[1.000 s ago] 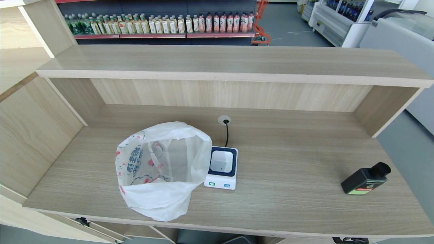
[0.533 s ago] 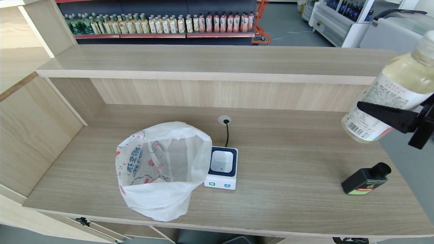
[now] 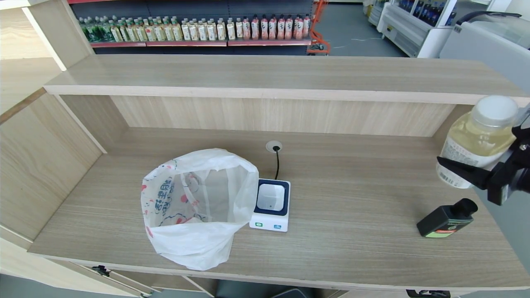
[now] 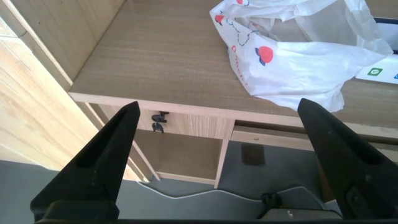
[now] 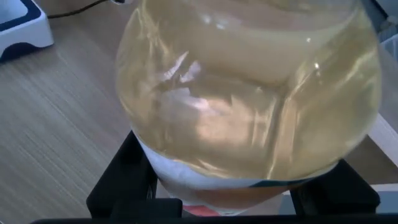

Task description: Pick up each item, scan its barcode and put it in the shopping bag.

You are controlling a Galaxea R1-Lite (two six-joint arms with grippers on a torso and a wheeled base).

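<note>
Fingers of the left gripper [image 4: 217,106] stand wide apart, just off the front edge of the pale wooden desk [image 3: 352,248]. Near that edge sits an open white plastic shopping bag [image 3: 198,207], its side touching a white-and-navy box scanner [image 3: 271,205]. A small black bottle [image 3: 446,219] stands toward the right end. Over that end, the right gripper [image 3: 466,167] has its fingers clamped on a clear, white-capped bottle of pale yellow drink [image 3: 476,136], held in the air cap uppermost.

R gripper [image 3: 472,174] holds pale bottle [image 3: 476,140] near counter [image 3: 364,207] R end; bag [image 3: 194,207] beside scanner [image 3: 271,205].
</note>
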